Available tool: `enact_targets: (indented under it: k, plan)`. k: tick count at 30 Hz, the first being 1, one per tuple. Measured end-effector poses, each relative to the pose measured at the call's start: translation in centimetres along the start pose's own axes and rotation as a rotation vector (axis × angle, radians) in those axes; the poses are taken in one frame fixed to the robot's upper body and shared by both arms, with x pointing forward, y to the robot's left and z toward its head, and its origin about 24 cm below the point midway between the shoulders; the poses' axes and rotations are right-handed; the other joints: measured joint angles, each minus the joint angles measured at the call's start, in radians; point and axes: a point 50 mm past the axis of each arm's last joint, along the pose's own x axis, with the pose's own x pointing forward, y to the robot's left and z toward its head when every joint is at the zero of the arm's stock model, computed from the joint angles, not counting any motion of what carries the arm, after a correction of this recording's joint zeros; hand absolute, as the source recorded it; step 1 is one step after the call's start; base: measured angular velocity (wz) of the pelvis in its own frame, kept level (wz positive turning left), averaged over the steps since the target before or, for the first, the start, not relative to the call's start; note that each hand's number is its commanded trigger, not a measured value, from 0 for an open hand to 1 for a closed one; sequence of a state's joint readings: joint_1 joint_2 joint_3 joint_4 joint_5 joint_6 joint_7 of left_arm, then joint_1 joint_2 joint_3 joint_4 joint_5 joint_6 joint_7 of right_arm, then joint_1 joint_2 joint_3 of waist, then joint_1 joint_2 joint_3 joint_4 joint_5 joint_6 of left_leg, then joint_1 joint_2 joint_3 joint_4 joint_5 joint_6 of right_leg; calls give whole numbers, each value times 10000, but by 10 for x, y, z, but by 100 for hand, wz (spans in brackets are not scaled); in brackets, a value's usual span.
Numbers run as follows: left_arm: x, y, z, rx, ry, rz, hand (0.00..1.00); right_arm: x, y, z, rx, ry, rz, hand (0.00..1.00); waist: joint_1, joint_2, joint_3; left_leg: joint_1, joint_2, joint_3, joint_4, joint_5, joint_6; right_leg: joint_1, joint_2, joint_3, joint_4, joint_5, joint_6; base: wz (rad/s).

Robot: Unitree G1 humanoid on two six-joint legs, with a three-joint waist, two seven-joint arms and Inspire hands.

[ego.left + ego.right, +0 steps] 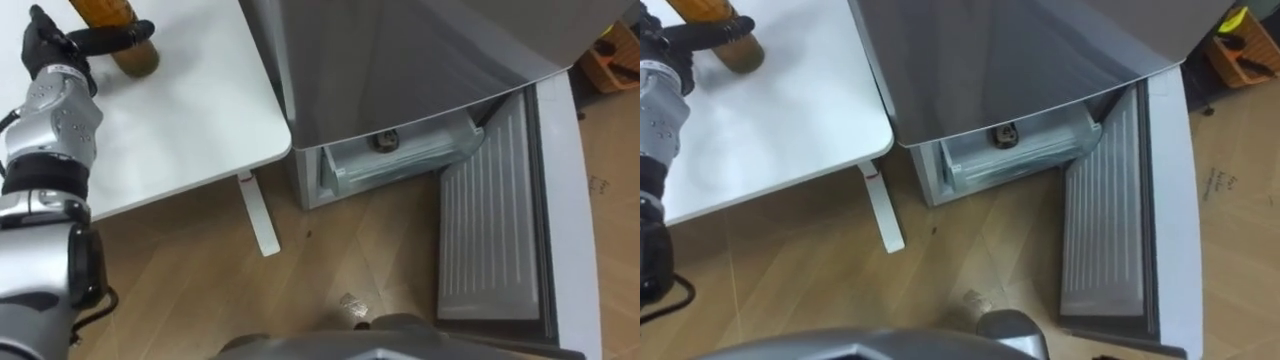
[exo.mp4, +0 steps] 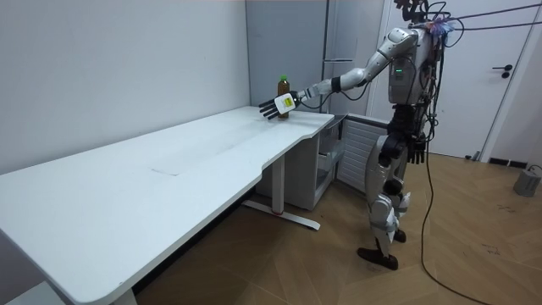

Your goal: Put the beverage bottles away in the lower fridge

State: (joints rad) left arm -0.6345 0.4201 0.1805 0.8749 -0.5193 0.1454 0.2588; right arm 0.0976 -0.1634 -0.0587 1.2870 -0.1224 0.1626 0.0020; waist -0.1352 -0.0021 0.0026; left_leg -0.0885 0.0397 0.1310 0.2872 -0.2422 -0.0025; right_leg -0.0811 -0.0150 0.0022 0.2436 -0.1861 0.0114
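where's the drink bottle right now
The bottle stands on the white table at the left eye view's top left, at the table's end nearest the fridge, with the left hand against it.

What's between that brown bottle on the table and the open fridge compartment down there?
Just bare white table up to its corner, which sits close beside the fridge; the left eye view shows it.
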Motion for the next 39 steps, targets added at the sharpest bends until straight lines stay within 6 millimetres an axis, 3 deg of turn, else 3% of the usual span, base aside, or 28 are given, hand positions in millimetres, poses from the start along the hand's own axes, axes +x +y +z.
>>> enact_targets:
  k: [4,8,20,21,22,23,24,33,39]
  plan:
    - [2,-6,5,2,-10,45,0,0,0,8,-283,-182,-53,0,-4,78,40,-252,2,-63,156,8,12,-149,-1,-47,15,46,3,5]
    - [2,-11,7,-60,-86,4,0,0,-4,21,-184,-490,-265,0,-21,250,143,-504,-11,-115,240,33,43,-395,-11,-80,115,80,17,3]
    - [1,-22,13,-263,-249,-185,0,-2,-17,31,-253,-860,-606,0,-94,345,126,-615,-38,-122,152,152,34,-590,-26,-67,188,84,11,0]
    - [1,-23,13,-324,-256,-214,3,-2,-18,31,-185,-855,-615,0,-103,345,126,-606,-38,-120,151,152,34,-592,-26,-64,207,83,11,0]
    - [1,-23,14,-298,-284,-236,33,-2,-19,32,-60,-864,-627,0,-108,344,126,-606,-38,-117,159,152,34,-609,-26,-62,241,83,11,0]
    - [1,-24,14,-302,-299,-245,81,-2,-20,32,-21,-875,-636,0,-109,344,126,-608,-38,-114,160,152,34,-628,-27,-58,271,83,11,0]
    - [1,-25,16,-318,-338,-264,100,-2,-21,33,21,-900,-653,0,-117,343,125,-615,-37,-113,170,152,34,-656,-29,-56,315,83,11,0]
    - [-1,-36,36,-610,-1159,-660,100,-3,-24,38,359,-1137,-698,0,-16,316,108,-636,-41,-93,207,219,39,-704,-40,-50,394,83,10,0]
    - [-2,-41,34,-283,-1147,-894,100,-3,-25,41,357,-1288,-708,0,6,280,102,-637,-84,-94,187,272,59,-764,-88,-55,482,82,11,0]
